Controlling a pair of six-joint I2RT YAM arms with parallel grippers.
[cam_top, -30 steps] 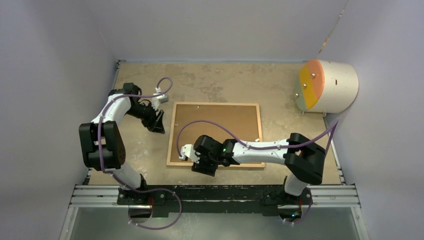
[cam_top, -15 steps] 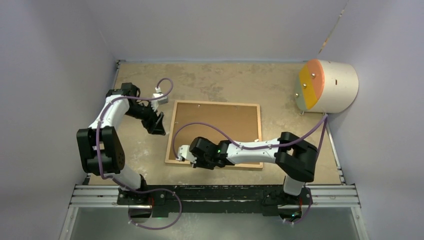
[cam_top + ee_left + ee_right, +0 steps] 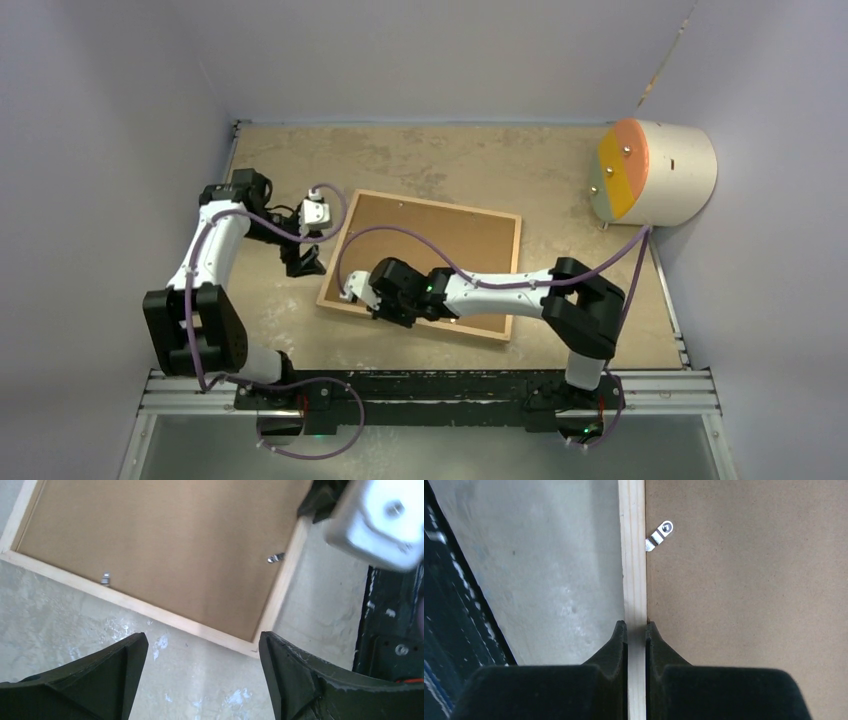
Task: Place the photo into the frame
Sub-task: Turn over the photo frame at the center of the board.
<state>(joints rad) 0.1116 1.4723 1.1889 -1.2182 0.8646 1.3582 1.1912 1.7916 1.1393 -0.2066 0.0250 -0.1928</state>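
The frame (image 3: 437, 202) lies face down and skewed on the table, with its brown backing board (image 3: 440, 245) facing up. The photo is hidden. My right gripper (image 3: 360, 299) is shut on the frame's light wooden strip (image 3: 631, 555) near its near-left corner, one finger on each side of the strip, as the right wrist view (image 3: 636, 625) shows. My left gripper (image 3: 305, 262) hangs open just left of that corner. Only bare table lies between its fingers (image 3: 202, 640), with the frame's strip (image 3: 150, 611) a little beyond the tips.
A white drum (image 3: 655, 172) with an orange, yellow and green face stands at the back right. Small metal clips (image 3: 659, 536) sit along the backing's edge. Walls close the table on three sides. A metal rail (image 3: 430, 385) runs along the near edge.
The right gripper shut on the frame's strip and dragged that end left, turning the frame askew. The left gripper opened wider and rose a little.
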